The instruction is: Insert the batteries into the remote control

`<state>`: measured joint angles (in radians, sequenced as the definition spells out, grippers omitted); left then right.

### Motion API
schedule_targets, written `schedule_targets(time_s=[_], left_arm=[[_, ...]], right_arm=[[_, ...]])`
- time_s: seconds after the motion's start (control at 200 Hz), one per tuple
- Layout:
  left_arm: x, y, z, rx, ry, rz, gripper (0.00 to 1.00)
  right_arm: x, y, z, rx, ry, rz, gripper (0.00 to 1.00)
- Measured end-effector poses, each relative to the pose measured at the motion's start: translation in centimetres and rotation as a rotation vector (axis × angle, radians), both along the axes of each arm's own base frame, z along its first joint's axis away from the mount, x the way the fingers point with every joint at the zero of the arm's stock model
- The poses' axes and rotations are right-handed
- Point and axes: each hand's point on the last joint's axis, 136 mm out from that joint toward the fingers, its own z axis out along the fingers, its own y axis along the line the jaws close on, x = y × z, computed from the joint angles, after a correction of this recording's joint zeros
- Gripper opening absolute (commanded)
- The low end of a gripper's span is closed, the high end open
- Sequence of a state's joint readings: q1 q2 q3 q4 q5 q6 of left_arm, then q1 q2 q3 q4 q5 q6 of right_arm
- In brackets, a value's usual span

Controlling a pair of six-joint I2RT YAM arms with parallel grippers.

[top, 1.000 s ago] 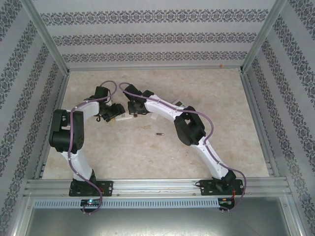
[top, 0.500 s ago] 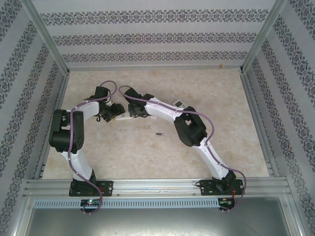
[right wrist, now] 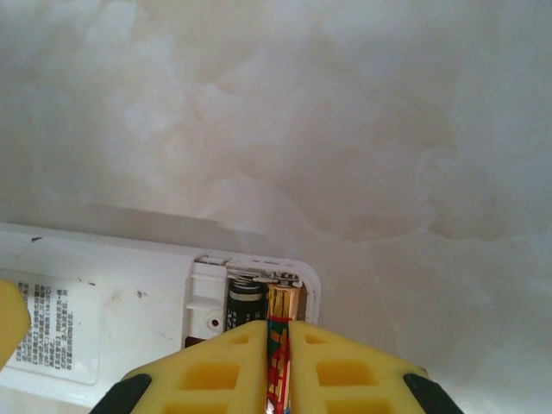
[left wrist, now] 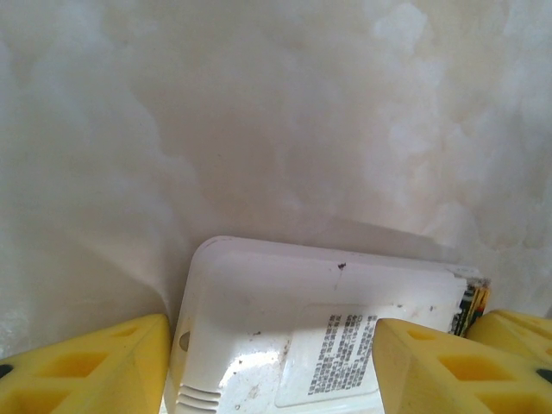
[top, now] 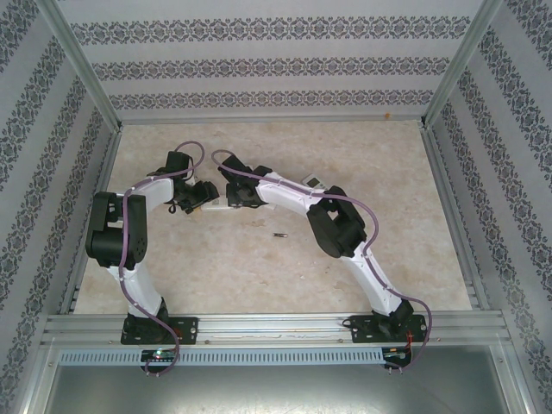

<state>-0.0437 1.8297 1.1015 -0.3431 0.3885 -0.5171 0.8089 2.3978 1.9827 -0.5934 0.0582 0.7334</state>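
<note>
Yellow right pincer [right wrist: 278,326] clamped on battery [right wrist: 283,304] — over remote [right wrist: 112,293] end | left pincer [left wrist: 272,323] astride remote — grip unclear

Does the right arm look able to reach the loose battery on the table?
Probably, but not yet: the loose battery lies uncovered near the right arm, while the right end effector is shut on a second battery at the remote.

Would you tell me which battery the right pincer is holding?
The gold battery pinched between its fingers; the black battery beside it lies inside the remote.
</note>
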Motion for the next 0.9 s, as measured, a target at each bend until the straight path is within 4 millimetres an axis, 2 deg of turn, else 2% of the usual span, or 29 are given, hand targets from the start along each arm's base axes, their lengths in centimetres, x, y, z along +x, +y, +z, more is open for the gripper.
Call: schedule_targets(time_s=[0.15,0.265,0.33,0.42,0.435,0.495,0.54,0.59,0.659,0.724,0.819,0.899], left_arm=[[0.0,0.0,0.2,0.000,-0.006,0.000,0.69],[0.2,0.1,1.2,0.004,-0.032,0.001,0.76],[0.4,0.2,2.0,0.010,-0.054,0.001,0.80],[0.5,0.4,3.3,0.025,-0.088,-0.002,0.88],[0.5,0.4,3.7,0.027,-0.097,-0.004,0.89],[0.5,0.5,5.0,0.034,-0.127,-0.004,0.94],[0.5,0.5,6.5,0.037,-0.164,-0.009,0.96],[0.4,0.6,8.1,0.038,-0.207,-0.010,0.98],[-0.3,0.5,10.6,0.031,-0.273,-0.013,0.99],[-1.0,0.4,12.4,0.022,-0.325,-0.016,1.00],[-2.1,0.0,14.1,-0.002,-0.375,-0.030,1.00],[-2.8,-0.3,14.9,-0.020,-0.397,-0.042,1.00]], right_arm=[[-0.9,-0.6,0.5,-0.020,0.043,0.016,0.23],[-0.5,-0.6,2.9,-0.004,0.014,0.026,0.24],[0.0,-1.0,4.7,0.005,-0.019,0.033,0.28],[0.4,-2.1,7.5,-0.008,-0.093,0.086,0.42],[0.4,-2.4,8.0,-0.010,-0.104,0.097,0.52],[0.2,-3.5,9.7,-0.036,-0.147,0.191,0.71],[-0.2,-4.4,10.7,-0.062,-0.178,0.281,0.80],[-0.6,-5.7,11.3,-0.114,-0.214,0.384,0.85],[-1.0,-7.6,11.0,-0.199,-0.224,0.505,0.89],[-0.9,-9.0,10.0,-0.271,-0.204,0.603,0.93],[-0.4,-10.6,6.9,-0.356,-0.122,0.717,0.98],[-0.1,-11.3,3.8,-0.397,-0.050,0.787,0.98]])
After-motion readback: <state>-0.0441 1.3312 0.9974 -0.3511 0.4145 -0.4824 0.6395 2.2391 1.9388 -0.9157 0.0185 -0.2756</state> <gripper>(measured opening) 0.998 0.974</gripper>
